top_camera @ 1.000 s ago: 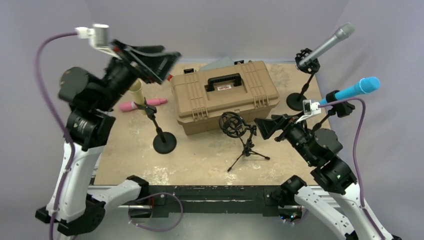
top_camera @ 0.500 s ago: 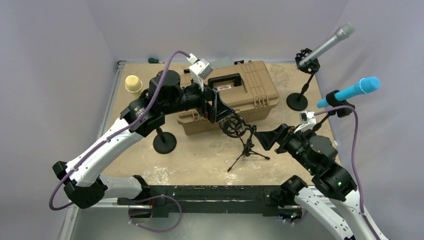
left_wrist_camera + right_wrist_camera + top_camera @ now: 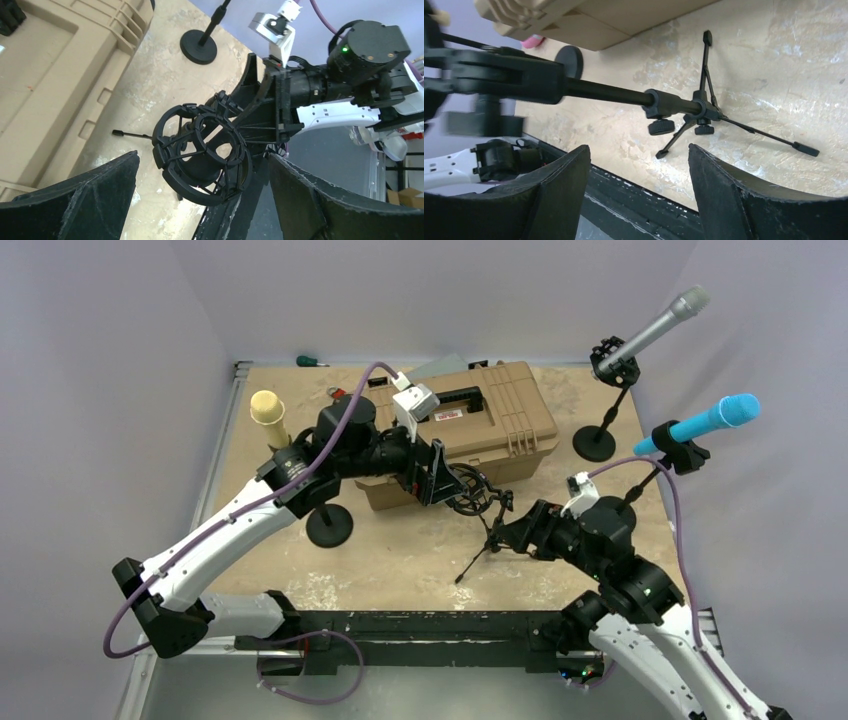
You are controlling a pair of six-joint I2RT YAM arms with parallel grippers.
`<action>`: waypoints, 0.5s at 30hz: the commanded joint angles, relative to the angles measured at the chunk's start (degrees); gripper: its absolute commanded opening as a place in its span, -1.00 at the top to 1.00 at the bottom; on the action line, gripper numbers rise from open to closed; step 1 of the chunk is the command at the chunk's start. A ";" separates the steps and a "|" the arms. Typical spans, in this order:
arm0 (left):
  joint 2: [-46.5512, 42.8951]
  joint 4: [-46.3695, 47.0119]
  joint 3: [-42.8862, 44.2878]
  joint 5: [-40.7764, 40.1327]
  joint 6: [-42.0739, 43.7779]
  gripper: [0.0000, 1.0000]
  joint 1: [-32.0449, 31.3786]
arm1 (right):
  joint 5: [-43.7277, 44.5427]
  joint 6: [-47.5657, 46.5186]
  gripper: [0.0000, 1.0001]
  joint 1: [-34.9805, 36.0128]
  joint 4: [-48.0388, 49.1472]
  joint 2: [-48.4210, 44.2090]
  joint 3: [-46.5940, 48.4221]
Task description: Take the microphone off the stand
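Note:
A black shock mount (image 3: 470, 495) tops a small tripod stand (image 3: 490, 540) in front of the toolbox. In the left wrist view the mount (image 3: 172, 150) has a dark body inside its rings; I cannot tell if that is the microphone. My left gripper (image 3: 445, 475) is open, and the mount hangs between and just beyond its fingertips (image 3: 203, 156). My right gripper (image 3: 512, 530) is open beside the tripod's stem. From the right wrist the stem (image 3: 674, 105) runs just past the fingertips (image 3: 639, 147), with nothing between them.
A tan toolbox (image 3: 500, 410) stands behind the tripod. A grey microphone (image 3: 660, 325) and a blue microphone (image 3: 715, 418) sit on stands at the right. A cream microphone (image 3: 268, 412) stands at the left on a round-based stand (image 3: 330, 525). Something pink (image 3: 531, 41) lies by the toolbox.
My left arm swung down from high on the left to the shock mount. My right gripper moved down to the tripod's stem, and its jaws narrowed a little.

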 commanded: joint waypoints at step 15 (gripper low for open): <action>-0.86 2.17 -4.27 5.26 -4.39 -0.86 -0.34 | -0.54 0.77 0.09 -0.09 18.10 0.07 -11.51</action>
